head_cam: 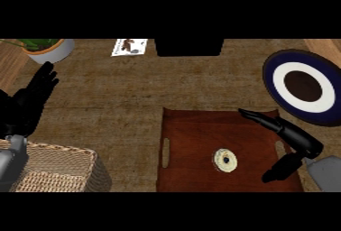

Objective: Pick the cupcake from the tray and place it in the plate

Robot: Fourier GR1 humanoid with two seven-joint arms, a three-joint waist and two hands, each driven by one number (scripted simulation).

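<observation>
Cupcake on tray, right hand spread open, empty, plate cut off at right, left hand open

Counter top: brown, mottled, matt, rough-grained look; material cannot be told
Tray: dark red-brown wood, smooth, low sheen, faint grain
Plate: smooth glazed look, navy rim, white ring, dark brown centre
Cupcake: pale cream top, matt, dark spot in the middle
Basket: woven wicker, tan, rough
Pot: white, smooth, matt
Card: paper, printed
Left hand and right hand: black, smooth, plastic-like, slight sheen
Right forearm: grey, smooth, matt
</observation>
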